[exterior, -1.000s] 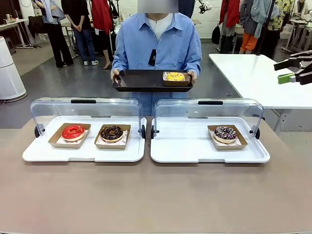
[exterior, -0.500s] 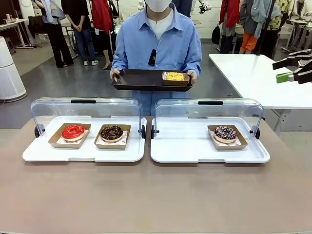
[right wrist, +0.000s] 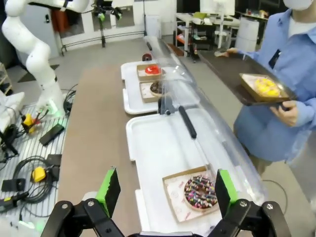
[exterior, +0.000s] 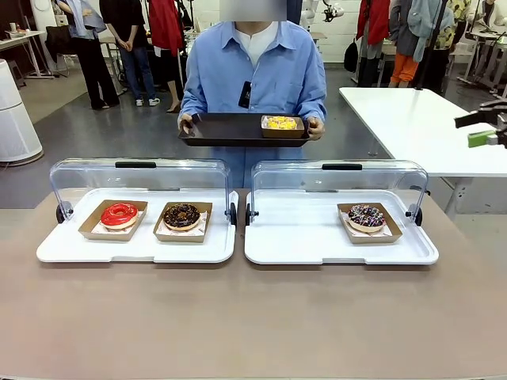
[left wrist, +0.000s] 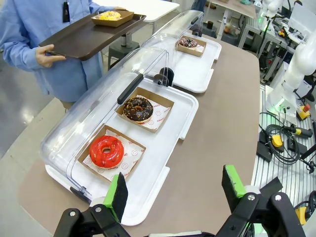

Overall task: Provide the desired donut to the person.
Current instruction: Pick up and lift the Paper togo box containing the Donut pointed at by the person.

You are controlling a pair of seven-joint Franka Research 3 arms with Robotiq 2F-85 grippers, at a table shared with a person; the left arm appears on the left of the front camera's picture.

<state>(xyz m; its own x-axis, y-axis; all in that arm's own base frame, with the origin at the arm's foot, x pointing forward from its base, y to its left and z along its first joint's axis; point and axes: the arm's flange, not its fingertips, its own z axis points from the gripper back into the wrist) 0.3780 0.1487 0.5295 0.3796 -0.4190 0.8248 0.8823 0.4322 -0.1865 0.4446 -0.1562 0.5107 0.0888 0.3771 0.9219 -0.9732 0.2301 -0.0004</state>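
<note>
brown card boxes hold each donut, and the dark tray point(exterior: 222, 131) in the person's point(exterior: 257, 71) hands is the mark to place them by. far left of the dark tray, the left end effector point(left wrist: 175, 186) hangs off the end of the tabletop point(exterior: 238, 317), pads spread wide with nothing between them. left of the dark tray, on the robot's side, the red donut point(exterior: 119, 214) and the chocolate donut point(exterior: 182, 215) lie side by side under a raised clear lid. the yellow donut point(exterior: 282, 123) sits toward the dark tray's right end, so that handover looks done. i cannot tell whether another is wanted. right of the dark tray, on the robot's side, the sprinkled donut point(exterior: 366, 215) lies alone. the right end effector point(right wrist: 167, 190) is also wide open and empty, and the sprinkled donut lies just ahead of and below it. the right arm is nearer that one, the left arm nearer the red one.
</note>
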